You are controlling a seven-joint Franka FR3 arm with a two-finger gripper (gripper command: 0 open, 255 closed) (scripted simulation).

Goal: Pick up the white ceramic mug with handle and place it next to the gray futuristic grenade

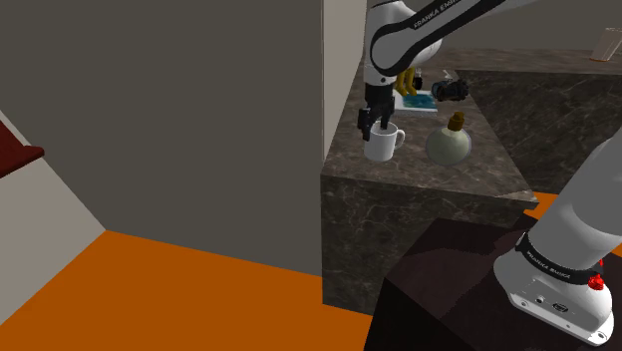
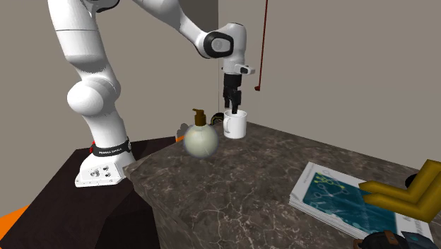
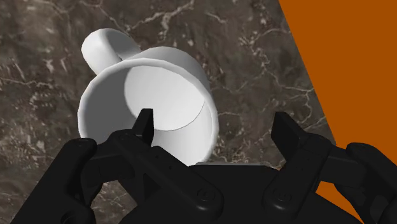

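A white mug (image 1: 381, 145) (image 2: 235, 126) (image 3: 153, 95) with a handle stands upright near the corner of a dark marble counter (image 1: 429, 184). My black gripper (image 1: 371, 128) (image 2: 232, 109) (image 3: 216, 127) hangs right over it, open. One finger reaches inside the mug, the other stands outside its wall, and neither presses on the rim. The dark grey grenade (image 1: 449, 92) (image 2: 385, 242) lies further back on the counter, well away from the mug.
A round pale bottle (image 1: 449, 146) (image 2: 201, 139) with a brown pump stands close beside the mug. A blue-printed magazine (image 1: 419, 102) (image 2: 339, 199) and a yellow object (image 2: 408, 194) lie near the grenade. The counter edge drops to an orange floor (image 1: 179, 289) (image 3: 343, 70).
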